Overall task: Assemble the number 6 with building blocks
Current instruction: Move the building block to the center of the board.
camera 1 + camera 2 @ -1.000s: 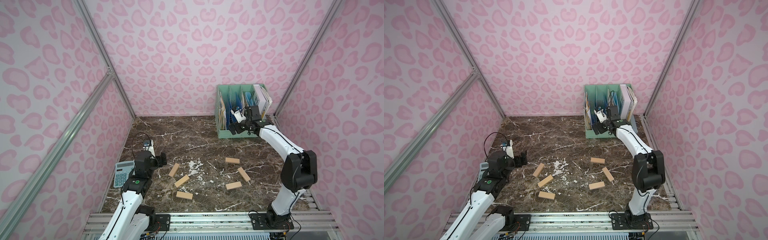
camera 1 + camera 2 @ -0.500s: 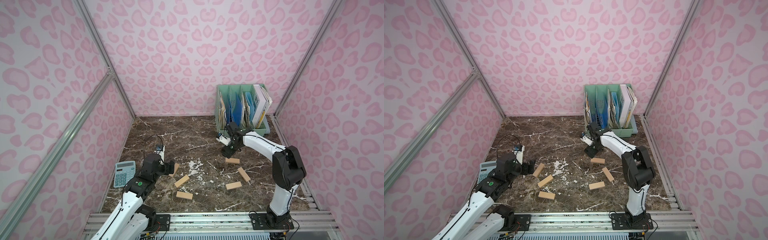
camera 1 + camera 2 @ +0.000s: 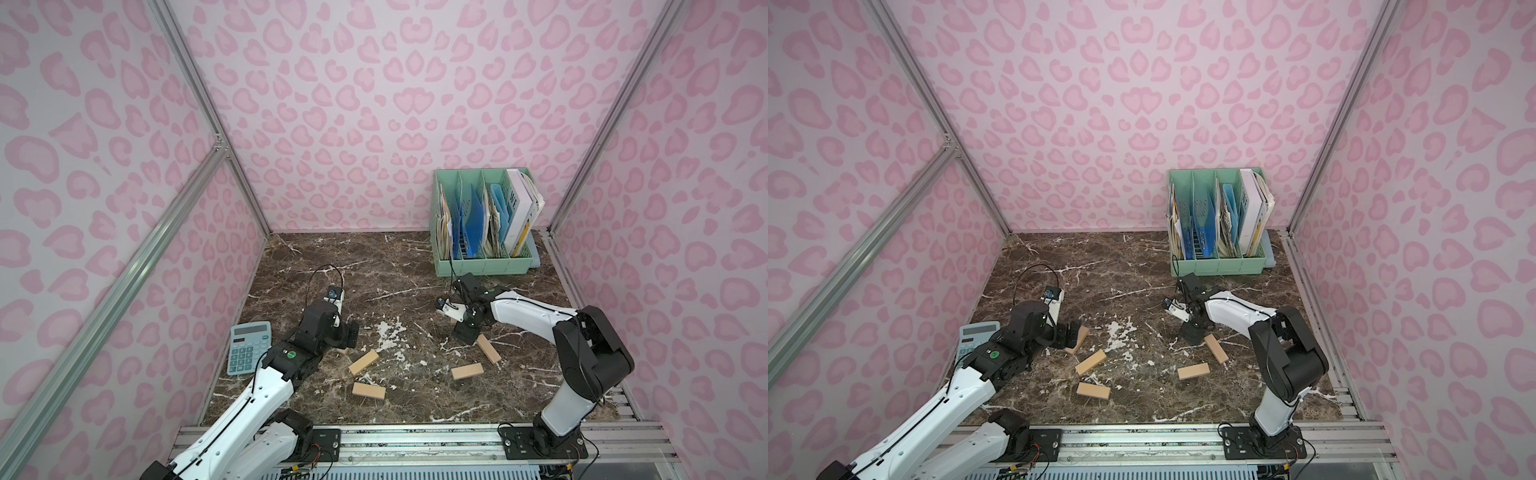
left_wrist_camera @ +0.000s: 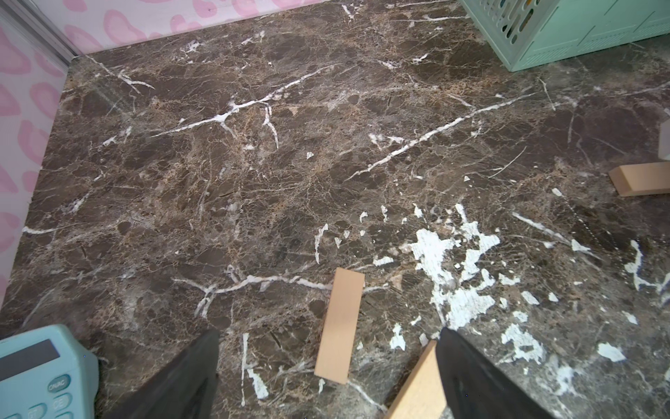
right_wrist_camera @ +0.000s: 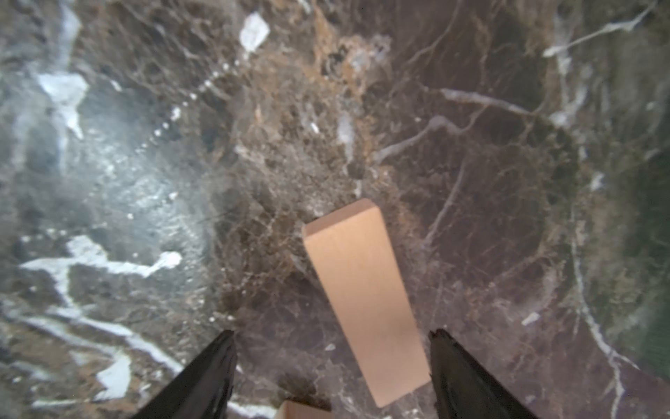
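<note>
My left claw [image 4: 330, 331] gapes wide over one flat pale tan wooden plank [image 4: 340, 323] lying on the dark brown marble bench [image 4: 253, 163], gripping nothing. My right claw [image 5: 332, 331] stands open astride a second plank [image 5: 362, 290], unheld. A top view shows five planks [image 3: 1193, 371]; only my right wrist view shows the sixth plainly.

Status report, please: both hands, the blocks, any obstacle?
Left hand open, high above the table. Right hand open, astride a block. Number 6 not started; blocks lie scattered. No block crowds left hand's finger.
</note>
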Motion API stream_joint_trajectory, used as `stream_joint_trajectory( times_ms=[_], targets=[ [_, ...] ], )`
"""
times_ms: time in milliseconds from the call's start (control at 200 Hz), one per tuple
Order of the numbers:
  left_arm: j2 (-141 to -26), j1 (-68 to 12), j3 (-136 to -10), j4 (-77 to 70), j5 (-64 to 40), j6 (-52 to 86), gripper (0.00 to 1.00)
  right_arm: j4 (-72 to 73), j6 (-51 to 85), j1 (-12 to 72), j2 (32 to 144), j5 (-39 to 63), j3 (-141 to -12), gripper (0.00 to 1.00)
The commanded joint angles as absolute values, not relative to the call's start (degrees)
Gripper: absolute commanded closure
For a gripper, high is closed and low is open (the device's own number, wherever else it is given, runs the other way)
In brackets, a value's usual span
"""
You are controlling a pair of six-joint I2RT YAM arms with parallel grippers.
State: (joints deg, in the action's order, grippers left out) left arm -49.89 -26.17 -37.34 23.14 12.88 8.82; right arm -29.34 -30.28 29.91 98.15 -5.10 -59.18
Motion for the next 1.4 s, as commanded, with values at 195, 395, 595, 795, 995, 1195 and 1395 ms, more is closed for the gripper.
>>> stream_joint_trajectory(
  times_ms=[195, 395, 595, 795, 995, 1195, 1395],
  targets=[
    [-49.3, -26.3, -37.0, 23.6, 14.3, 9.2, 0.03, -28.1, -36.4, 27.9, 101.6, -1.9, -63.6, 0.2],
    [-47.3, -26.3, -36.2, 25.1, 16.0, 9.1, 0.02, -30.1, -37.1, 28.2, 102.7, 2.1, -63.3, 0.24],
    [-46.1, -26.3, -34.5, 25.0, 16.2, 9.7, 0.02, -30.3, -37.6, 26.3, 102.1, 3.2, -62.7, 0.25],
    [-46.5, -26.3, -34.7, 24.6, 17.2, 9.3, 0.02, -30.4, -38.3, 24.4, 102.8, 3.8, -62.7, 0.27],
    [-45.7, -26.3, -33.9, 24.4, 17.8, 8.6, 0.02, -30.1, -38.9, 23.6, 102.5, 4.8, -62.0, 0.33],
    [-45.2, -26.3, -33.2, 23.9, 17.9, 9.2, 0.03, -31.0, -38.6, 24.0, 103.6, 5.8, -62.7, 0.48],
    [-45.1, -26.3, -33.2, 23.5, 18.4, 9.3, 0.03, -31.6, -38.1, 25.3, 105.6, 5.5, -64.4, 0.75]
  ],
)
